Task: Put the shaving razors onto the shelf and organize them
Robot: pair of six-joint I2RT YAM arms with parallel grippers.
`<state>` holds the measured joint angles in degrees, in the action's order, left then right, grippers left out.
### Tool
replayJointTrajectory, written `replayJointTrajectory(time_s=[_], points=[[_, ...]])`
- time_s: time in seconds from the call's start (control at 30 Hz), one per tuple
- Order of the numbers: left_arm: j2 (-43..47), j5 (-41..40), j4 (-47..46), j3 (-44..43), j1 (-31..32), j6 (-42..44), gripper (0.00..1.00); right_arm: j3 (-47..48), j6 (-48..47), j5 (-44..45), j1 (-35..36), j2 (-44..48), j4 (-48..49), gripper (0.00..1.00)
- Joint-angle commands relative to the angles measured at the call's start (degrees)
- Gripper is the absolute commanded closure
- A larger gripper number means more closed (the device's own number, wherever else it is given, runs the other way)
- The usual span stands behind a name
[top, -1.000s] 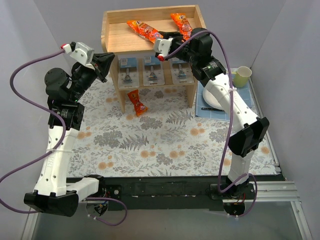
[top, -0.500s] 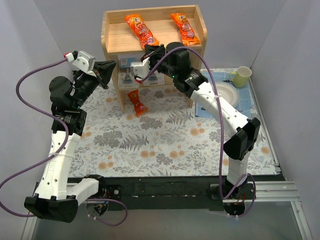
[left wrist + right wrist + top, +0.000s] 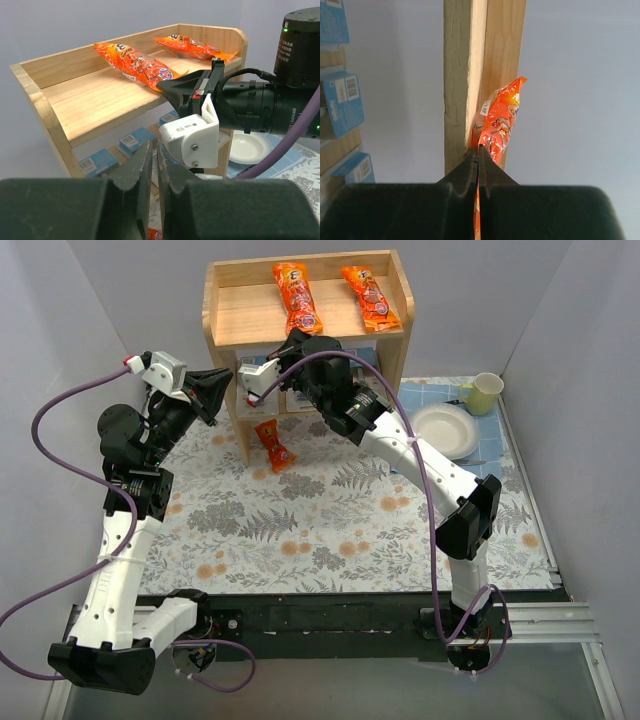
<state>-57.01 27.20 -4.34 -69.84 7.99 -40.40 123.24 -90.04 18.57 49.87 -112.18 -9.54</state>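
Your right gripper (image 3: 477,156) is clamped on the near end of the left orange snack packet (image 3: 300,300) on top of the shelf (image 3: 240,315). The right wrist view shows an orange sliver between the pressed fingers, which the overhead doesn't. Your left gripper (image 3: 154,150) hangs off the shelf's left side, fingers almost together, nothing in them. The shaving razors (image 3: 134,140) sit in the lower tier. From overhead your right arm hides most of them, but the left wrist view catches the blue cards. A second packet (image 3: 368,295) lies on the top's right side.
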Motion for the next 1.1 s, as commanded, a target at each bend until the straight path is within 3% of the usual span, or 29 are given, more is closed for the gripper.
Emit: replayJointTrajectory(time_s=[0.0, 0.3, 0.5, 0.53, 0.63, 0.93, 1.07], points=[[1.12, -0.39, -0.67, 0.76, -0.25, -0.64, 0.91, 1.74, -1.63, 5.95, -0.21, 0.29, 1.01, 0.99], [1.2, -0.57, -0.32, 0.94, -0.43, -0.55, 0.9, -0.1, -1.1, 6.92, -0.21, 1.17, 1.54, 0.99], [1.29, -0.57, -0.14, 1.11, -0.69, -0.55, 0.88, -7.48, -3.13, 5.78, -0.3, 3.98, 8.92, 0.97], [1.38, -0.57, -0.14, 1.11, -0.69, -0.55, 0.88, -7.92, -3.12, 5.69, -0.3, 4.16, 8.93, 0.83], [1.47, -0.57, -0.14, 1.11, -0.87, -0.55, 0.87, -10.03, -2.86, 4.2, -0.3, 5.56, 12.52, 0.6], [1.99, -0.39, -0.5, 2.25, -0.96, -0.73, 0.85, -19.51, -1.9, -1.25, 0.49, 13.47, 15.7, 0.45], [3.13, -1.7, 0.38, 2.96, -0.96, -0.64, 0.68, -31.78, 1.35, -4.93, 1.63, 22.94, 17.18, 0.43]])
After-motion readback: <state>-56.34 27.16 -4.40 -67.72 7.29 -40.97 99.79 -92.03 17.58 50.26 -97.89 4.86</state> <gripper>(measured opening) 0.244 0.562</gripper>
